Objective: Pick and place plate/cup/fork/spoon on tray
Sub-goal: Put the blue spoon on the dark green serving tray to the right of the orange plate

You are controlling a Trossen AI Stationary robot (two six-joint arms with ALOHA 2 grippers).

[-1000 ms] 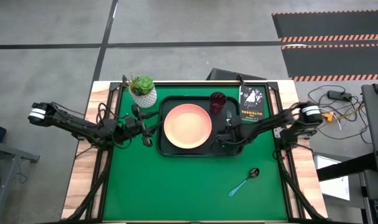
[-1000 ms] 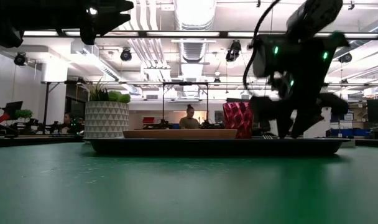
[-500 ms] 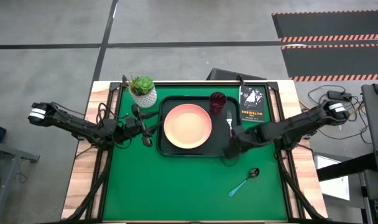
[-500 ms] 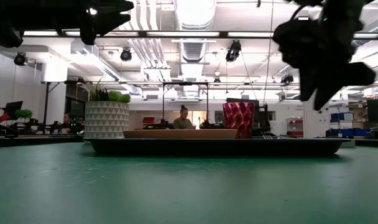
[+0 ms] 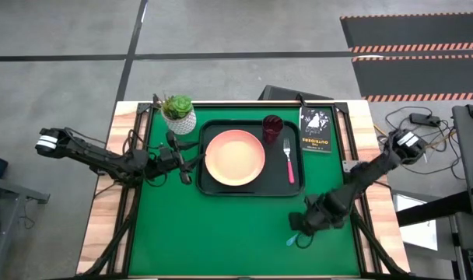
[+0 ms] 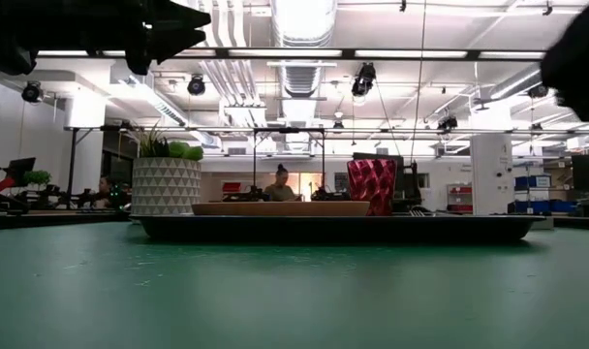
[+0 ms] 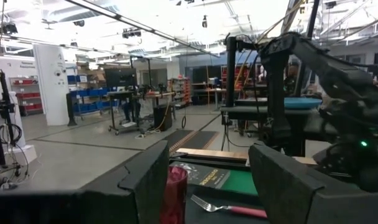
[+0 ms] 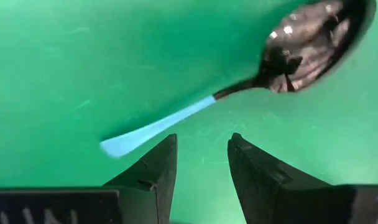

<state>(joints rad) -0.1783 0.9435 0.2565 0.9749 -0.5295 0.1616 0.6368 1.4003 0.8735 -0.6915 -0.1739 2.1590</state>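
The dark tray (image 5: 208,187) holds the salmon-pink plate (image 5: 235,156), the maroon cup (image 5: 272,127) and the pink-handled fork (image 5: 289,161), which lies flat beside the plate. The blue-handled spoon (image 8: 158,127) lies flat on the green mat near the table's near right. My right gripper (image 8: 201,162) is open and hovers above the spoon's handle, hiding most of it in the high view (image 5: 292,239). My left gripper (image 7: 207,180) is open and empty beside the tray's left edge (image 5: 182,165).
A white pot with a green plant (image 5: 179,113) stands at the tray's far left corner. A black booklet (image 5: 316,128) lies to the right of the tray. Open green mat (image 5: 213,233) stretches between the tray and the near edge.
My right gripper has gone from over the tray's right part toward the table's near edge and a little to the right, ending above the spoon. The fork, hidden under it a second ago, now lies uncovered on the tray.
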